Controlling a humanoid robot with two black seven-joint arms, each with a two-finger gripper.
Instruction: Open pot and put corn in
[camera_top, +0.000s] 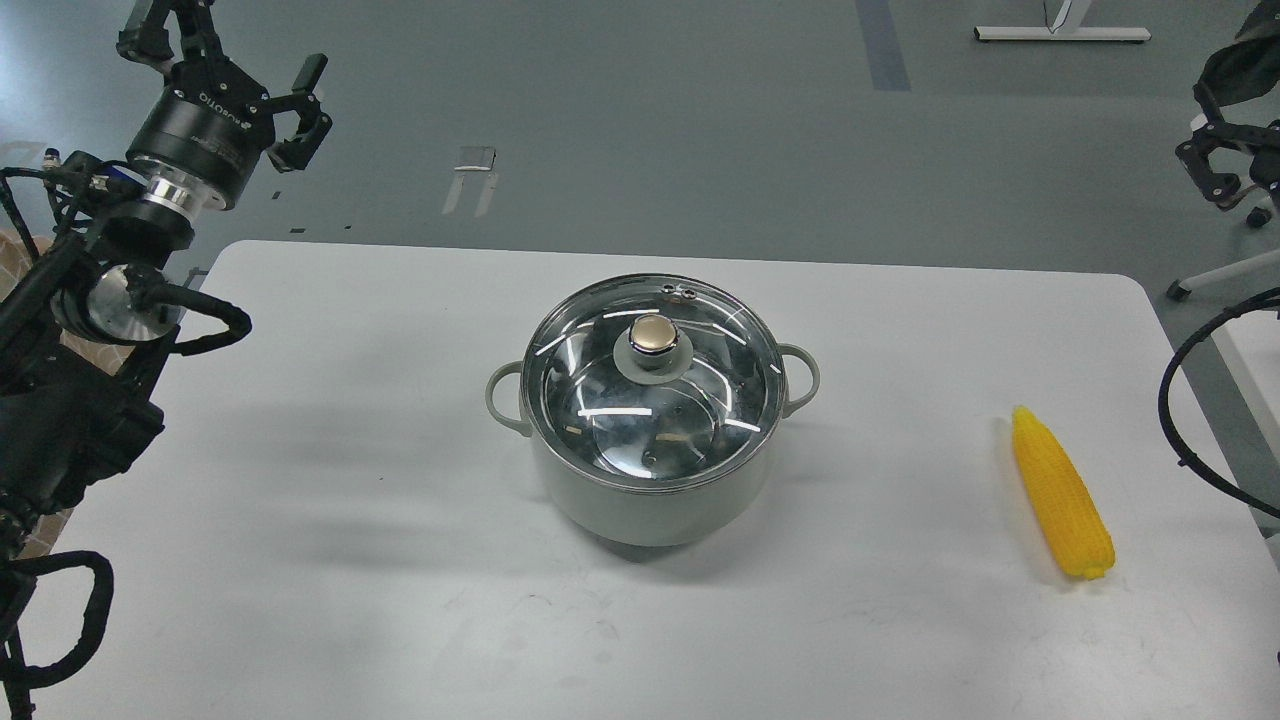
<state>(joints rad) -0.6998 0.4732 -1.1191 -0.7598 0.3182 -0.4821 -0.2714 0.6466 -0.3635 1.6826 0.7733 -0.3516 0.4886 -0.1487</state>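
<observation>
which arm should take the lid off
Left, probably. The left gripper is in view, open, raised beyond the table's far-left corner; the lid still covers the pot. The right gripper shows only partly.

Pot (650, 500) stands at centre of frame on the white tabletop (330, 560), glass lid (650, 385) seated on its rim, brass-coloured knob (654, 335) on top. Corn (1062, 493) lies at right of frame, well apart from the pot, pointed end toward the top. Left tool (232, 45) is raised at upper left, beyond the tabletop edge, fingers spread, holding nothing. Right tool at upper right edge is only partly visible; its condition cannot be judged.
</observation>
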